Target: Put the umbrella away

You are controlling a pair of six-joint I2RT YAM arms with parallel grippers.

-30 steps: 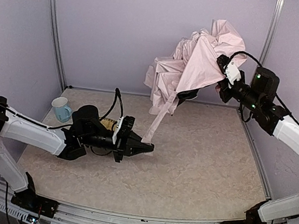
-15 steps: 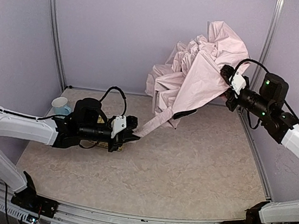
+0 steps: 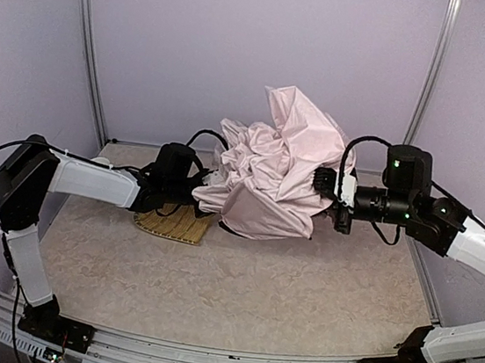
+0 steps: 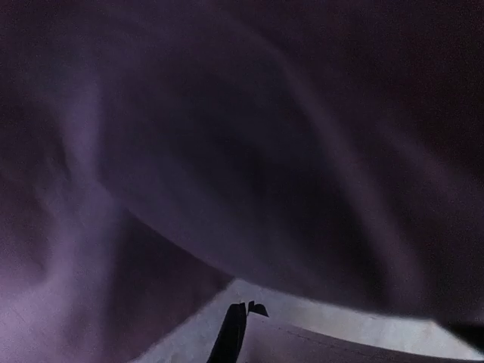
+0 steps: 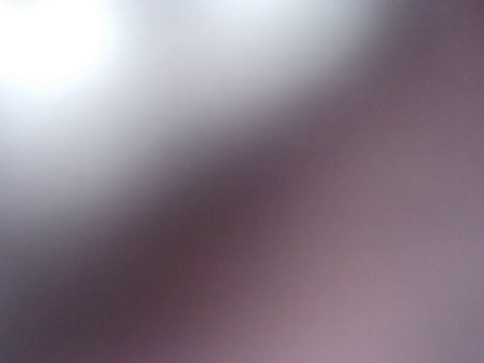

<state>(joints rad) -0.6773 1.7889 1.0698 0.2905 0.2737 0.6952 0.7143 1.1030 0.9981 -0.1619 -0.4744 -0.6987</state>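
Dropped way down since a second ago: the umbrella [image 3: 269,180] was hanging up high on the right, and now it's a crumpled pink heap low over the back middle of the tabletop [image 3: 299,295], squeezed between both arms. Left hand [image 3: 210,180] has moved toward the back and is buried in the fabric, jaws closed; can't tell what it's pinching. Right hand [image 3: 322,184] is closed too, pushed into the heap's right side, grip hidden. Straw mat [image 3: 171,224] lies flat under the left wrist. Right wrist view is just a blur.
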